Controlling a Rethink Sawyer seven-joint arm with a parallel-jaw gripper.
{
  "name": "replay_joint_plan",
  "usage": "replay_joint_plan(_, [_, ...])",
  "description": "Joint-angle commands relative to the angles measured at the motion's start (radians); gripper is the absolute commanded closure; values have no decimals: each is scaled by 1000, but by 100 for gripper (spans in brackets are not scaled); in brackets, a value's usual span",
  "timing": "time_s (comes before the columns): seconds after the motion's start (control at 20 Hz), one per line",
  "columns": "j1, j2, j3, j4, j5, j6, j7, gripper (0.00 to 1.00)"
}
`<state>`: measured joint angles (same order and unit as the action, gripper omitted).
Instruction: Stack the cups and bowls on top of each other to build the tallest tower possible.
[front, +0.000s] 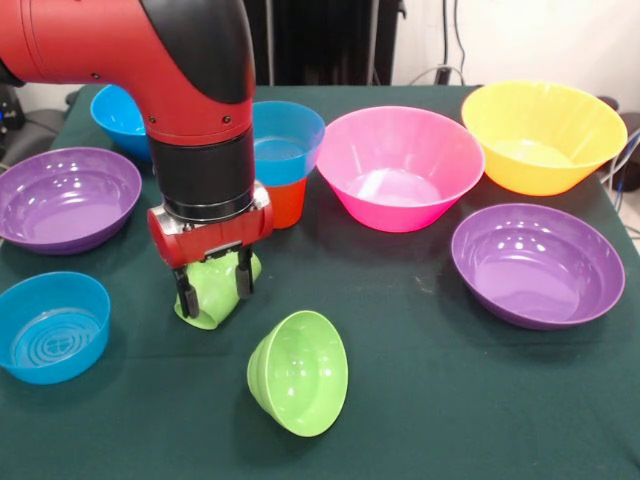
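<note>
- Three cups are on the table. The lime green cup (212, 297) lies tipped under the gripper (213, 290), left of the table's middle. The orange cup (287, 200) stands further back, toward the far edge.
- That orange cup carries a blue cup (285, 140) on top, which forms the only stacked pair; the tower is judged barely begun.
- Gripper state: the two black fingers straddle the green cup and appear closed on it, though actual contact is partly hidden by the cup's body.
- Handling, as a judgement: the green cup looks light, stiff and glossy, so it is likely to be slippery. Its stepped ridges offer the best purchase, taken across the narrow body.
- The bowls, all loose and apart:
  - small lime green bowl (298, 372), tipped on its side, near the front edge at the middle;
  - blue bowl (50, 326), upright, at the front left;
  - purple bowl (65, 197), at the left edge;
  - second purple bowl (537, 263), at the right edge;
  - pink bowl (398, 166), centre, toward the far edge;
  - yellow-orange bowl (543, 135), far right corner;
  - a further blue bowl (118, 117), far left corner, partly hidden by the arm (170, 60).
- Bowls are judged light and rigid, with thin rims suited to a pinch.
- Markings: no brand, label or legible writing is visible on any item or on the dark green table (450, 400).
</note>
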<state>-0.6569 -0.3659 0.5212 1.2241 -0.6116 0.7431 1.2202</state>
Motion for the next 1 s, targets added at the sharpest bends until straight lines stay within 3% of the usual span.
replay_joint_plan(0.05, [33, 0, -25, -36, -79, 115, -197, 0])
replay_joint_plan(1.0, [71, -5, -94, -64, -166, 91, -165, 0])
